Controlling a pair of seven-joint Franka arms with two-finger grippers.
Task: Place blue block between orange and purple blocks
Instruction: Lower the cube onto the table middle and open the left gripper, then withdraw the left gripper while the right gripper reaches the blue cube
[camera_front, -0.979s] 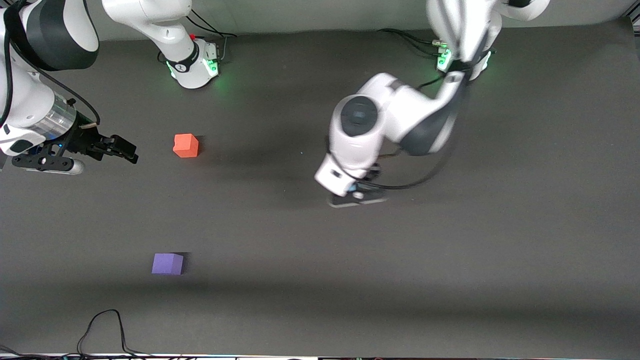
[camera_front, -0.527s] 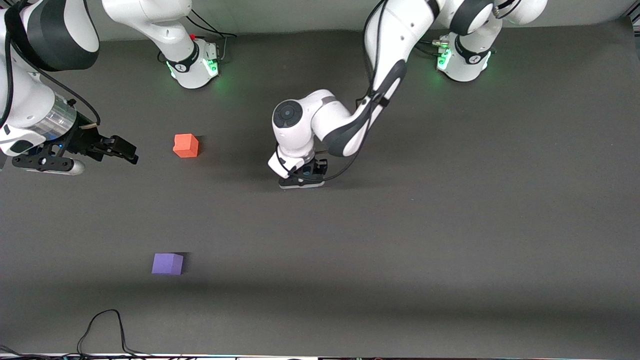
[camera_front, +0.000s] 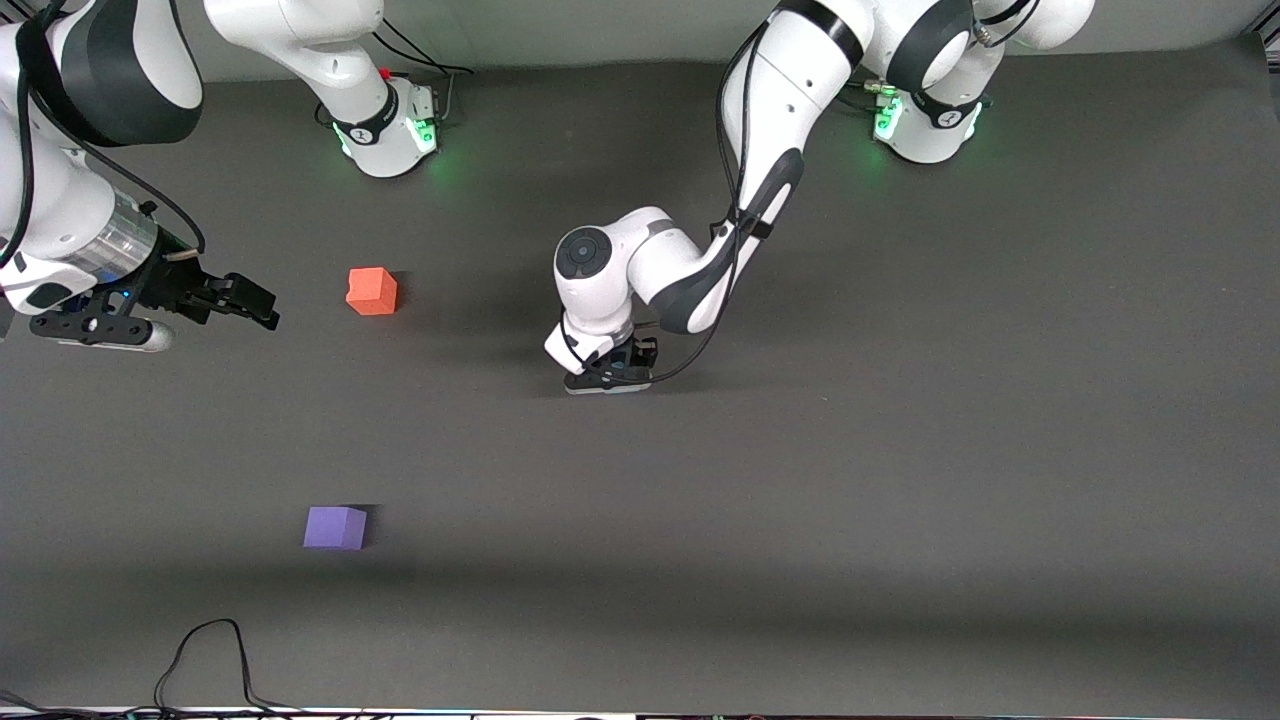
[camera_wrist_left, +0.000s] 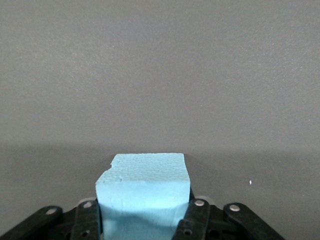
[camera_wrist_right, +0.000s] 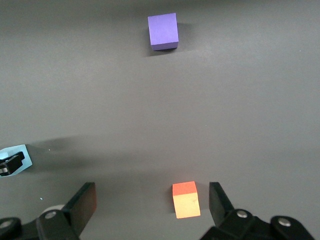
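The left gripper is setting down the pale sky-blue foam cube, well apart from the bright orange-red matte cube and violet-purple matte cube. The right gripper is waiting, jaws spread, beside the orange-red cube.

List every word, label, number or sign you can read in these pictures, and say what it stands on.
No text can be read anywhere.
Small dark marks on the collars of both arm bases: too small to read.
The blue block, held in the left gripper: bare faces.
The orange block and purple block: bare faces.
The right gripper, open and waiting over the table at its own end: no lettering shows.
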